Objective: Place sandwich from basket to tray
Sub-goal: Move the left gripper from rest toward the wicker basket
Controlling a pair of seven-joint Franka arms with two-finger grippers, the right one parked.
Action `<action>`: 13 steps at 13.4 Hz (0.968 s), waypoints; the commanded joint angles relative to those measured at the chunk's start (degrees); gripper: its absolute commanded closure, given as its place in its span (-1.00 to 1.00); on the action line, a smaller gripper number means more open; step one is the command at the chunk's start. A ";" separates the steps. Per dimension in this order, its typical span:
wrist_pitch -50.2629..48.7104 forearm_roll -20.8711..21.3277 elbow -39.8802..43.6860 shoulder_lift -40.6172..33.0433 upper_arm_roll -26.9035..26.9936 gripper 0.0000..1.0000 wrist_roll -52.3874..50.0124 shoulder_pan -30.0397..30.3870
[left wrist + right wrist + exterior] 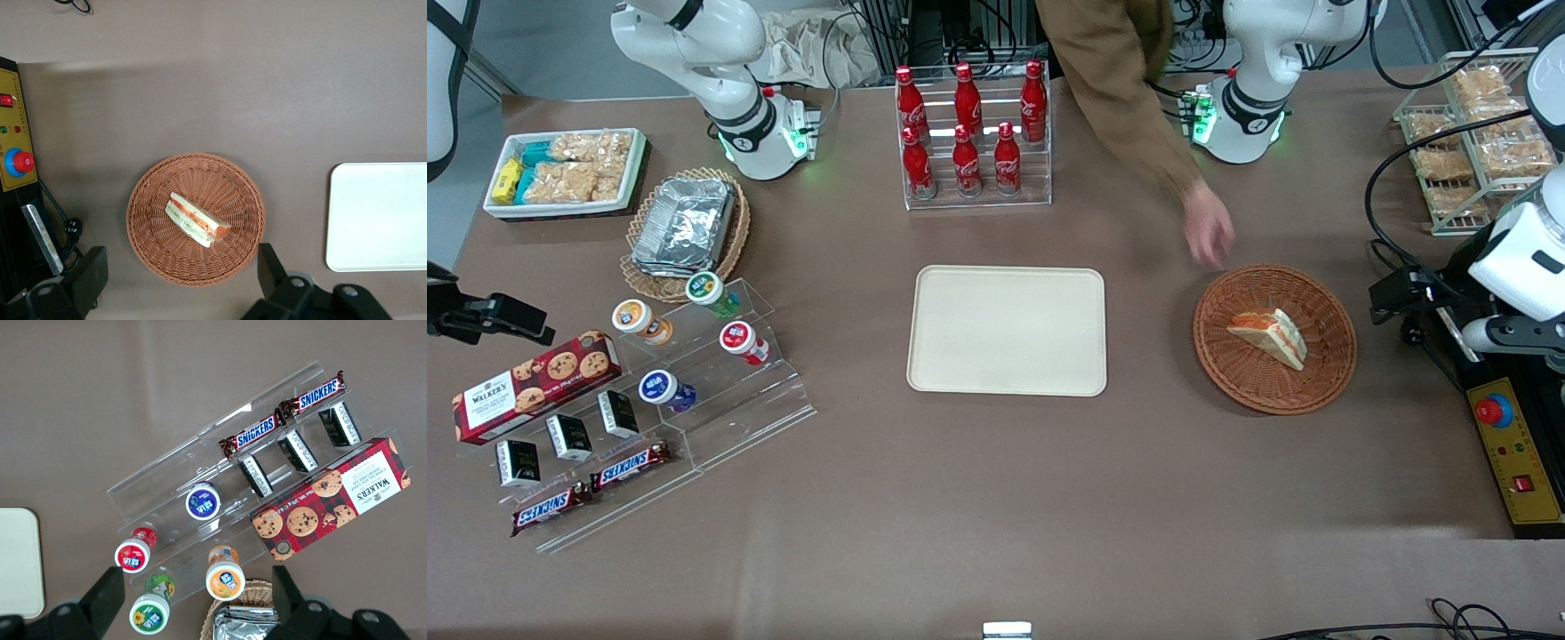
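Note:
The sandwich (1270,336), a white-bread wedge with orange-red and green filling, lies in the round reddish-brown wicker basket (1227,360). The cream-beige tray (1007,331) lies flat beside the basket, toward the parked arm's end, with nothing on it. My left gripper (1405,298) hangs high beside the basket, toward the working arm's end. In the left wrist view the gripper (180,283) is open and empty, its black fingers (272,270) spread wide above the basket's (150,250) edge. The sandwich (197,220) and the tray's (377,217) end show there too.
A person's hand (1209,233) in a brown sleeve reaches down close to the basket's rim. A rack of red cola bottles (971,133) stands farther from the camera than the tray. A yellow control box (1519,453) and a wire rack of snacks (1476,133) sit at the working arm's end.

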 commanded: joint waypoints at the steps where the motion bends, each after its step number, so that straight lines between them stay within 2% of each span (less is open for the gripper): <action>1: -1.32 1.67 0.75 0.05 0.20 -1.00 -1.34 -0.71; 5: -5.61 4.31 -1.26 -0.99 0.02 -1.00 -1.43 -0.98; 8: 0.58 4.14 -15.81 -10.20 0.11 -1.00 -2.13 -0.63; 10: 8.40 4.05 -26.54 -15.39 0.11 -1.00 -9.38 -0.54; 13: 11.24 4.05 -31.68 -15.68 0.02 -0.99 -23.87 -0.62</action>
